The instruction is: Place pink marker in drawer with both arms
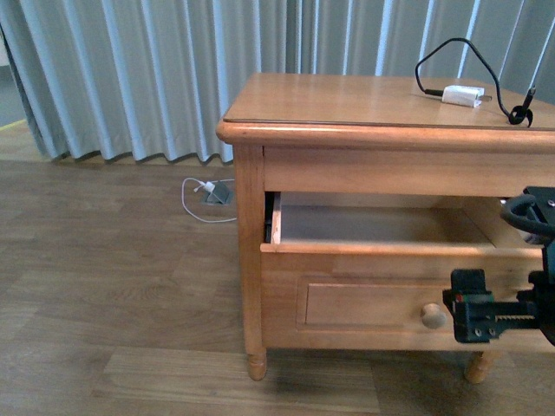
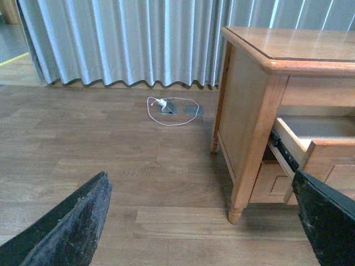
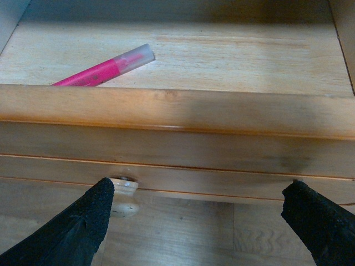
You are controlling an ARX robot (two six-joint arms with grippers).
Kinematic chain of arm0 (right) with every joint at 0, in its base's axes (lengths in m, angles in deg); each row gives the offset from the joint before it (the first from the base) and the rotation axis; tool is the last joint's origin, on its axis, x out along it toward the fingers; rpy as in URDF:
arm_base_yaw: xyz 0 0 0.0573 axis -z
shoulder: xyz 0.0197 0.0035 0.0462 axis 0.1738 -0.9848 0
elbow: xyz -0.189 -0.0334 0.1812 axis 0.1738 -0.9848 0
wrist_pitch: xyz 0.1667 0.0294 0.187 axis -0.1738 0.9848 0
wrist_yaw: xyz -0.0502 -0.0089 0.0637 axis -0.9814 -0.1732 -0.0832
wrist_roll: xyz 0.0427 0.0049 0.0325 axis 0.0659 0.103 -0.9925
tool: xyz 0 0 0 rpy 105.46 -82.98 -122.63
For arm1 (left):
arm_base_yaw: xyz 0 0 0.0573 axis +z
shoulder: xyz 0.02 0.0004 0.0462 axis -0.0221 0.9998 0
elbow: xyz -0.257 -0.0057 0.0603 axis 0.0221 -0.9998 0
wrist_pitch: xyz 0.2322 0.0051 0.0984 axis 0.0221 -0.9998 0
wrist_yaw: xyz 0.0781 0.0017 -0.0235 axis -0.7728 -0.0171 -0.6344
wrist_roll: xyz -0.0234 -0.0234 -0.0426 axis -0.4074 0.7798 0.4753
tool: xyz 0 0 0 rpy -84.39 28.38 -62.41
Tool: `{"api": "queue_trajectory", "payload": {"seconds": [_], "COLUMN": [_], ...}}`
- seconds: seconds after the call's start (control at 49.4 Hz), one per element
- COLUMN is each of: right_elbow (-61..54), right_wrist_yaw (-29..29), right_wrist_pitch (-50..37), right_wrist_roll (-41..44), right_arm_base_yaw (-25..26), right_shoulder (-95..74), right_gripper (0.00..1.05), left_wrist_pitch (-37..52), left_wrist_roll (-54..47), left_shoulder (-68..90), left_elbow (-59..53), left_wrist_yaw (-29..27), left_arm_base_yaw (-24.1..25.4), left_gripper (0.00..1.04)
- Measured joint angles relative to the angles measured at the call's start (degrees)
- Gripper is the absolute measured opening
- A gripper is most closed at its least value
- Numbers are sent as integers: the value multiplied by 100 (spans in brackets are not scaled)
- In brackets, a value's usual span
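Marker (image 3: pixel 102 70) lies inside the drawer (image 3: pixel 177 111), beyond the right end effector (image 3: pixel 199 194), which gapes wide, empty.

A homely room: honey-coloured wooden cabinet (image 1: pixel 347 100), pleated grey curtains (image 1: pixel 130 78), plank floor (image 1: pixel 113 286).

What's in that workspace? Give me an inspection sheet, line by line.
Surface: cabinet top, glossy wood, holds the charger.
Job's things: marker lies inside the open drawer, free of both grippers.
Clutter: only the charger.
Grippers: left gripper open, empty, above the floor; right gripper open, empty, fingers before the drawer front.
Cables: black cable loops from the charger; white cable on the floor.
Surroundings: wood floor, grey curtain.
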Motion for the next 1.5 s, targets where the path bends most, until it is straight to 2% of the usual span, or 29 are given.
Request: {"api": "queue_trajectory", "payload": {"seconds": [0.486,0.811,1.297,1.499], "right_elbow": [1668,2459,2490,1840], "right_wrist_yaw": [-697,-951,-1008,-931], "right_wrist_pitch": [-264,-299,-643,-706], "right_wrist_roll": [-131,-151,-190,-295], "right_arm_base_yaw": [-177,-175,-138,-7], "right_shoulder": [-1342,-1884,-2111,-1397], "right_gripper": [96,96,96,96], "left_wrist_pitch": [0,0,0,0], "left_wrist_roll": [0,0,0,0], "left_shoulder": [0,0,0,0], "left_elbow": [0,0,0,0], "left_wrist_yaw": [0,0,0,0], "left_arm_base_yaw": [0,0,0,0], "left_gripper": [99,99,99,99]}}
